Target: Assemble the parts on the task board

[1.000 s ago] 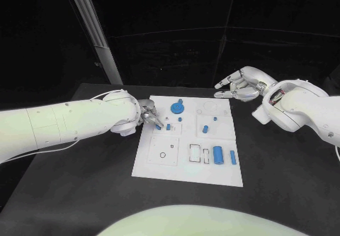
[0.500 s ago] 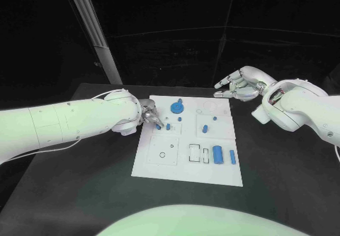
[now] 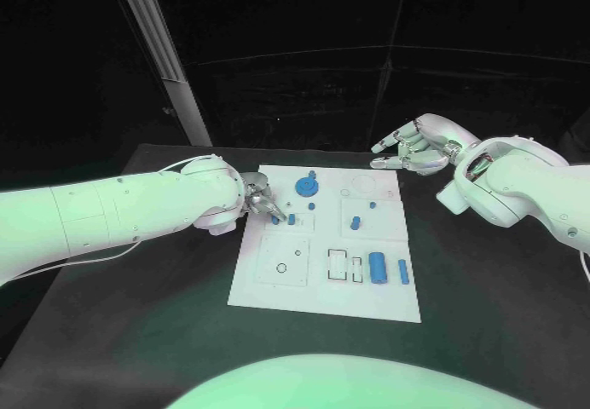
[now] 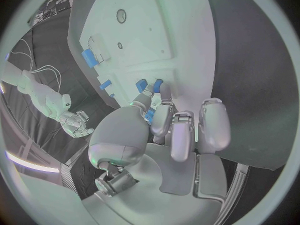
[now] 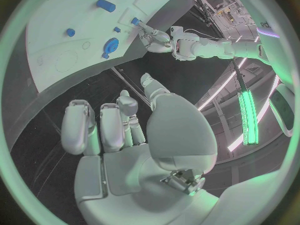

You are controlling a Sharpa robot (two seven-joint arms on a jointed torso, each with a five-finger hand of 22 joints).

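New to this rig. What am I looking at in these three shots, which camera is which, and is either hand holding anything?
It is a two-armed robot at a black table, each white arm ending in a silver many-fingered hand. The square picture looks down from its head; the two round fisheye pictures come from cameras behind each wrist.

On the table lies a white task board with cut-out slots and small blue parts: a round gear-like piece, a stubby cylinder and a thin bar.

The left hand is at the board's left edge, its empty fingertips over small blue parts. The right hand hovers beyond the board's far right corner, holding nothing.
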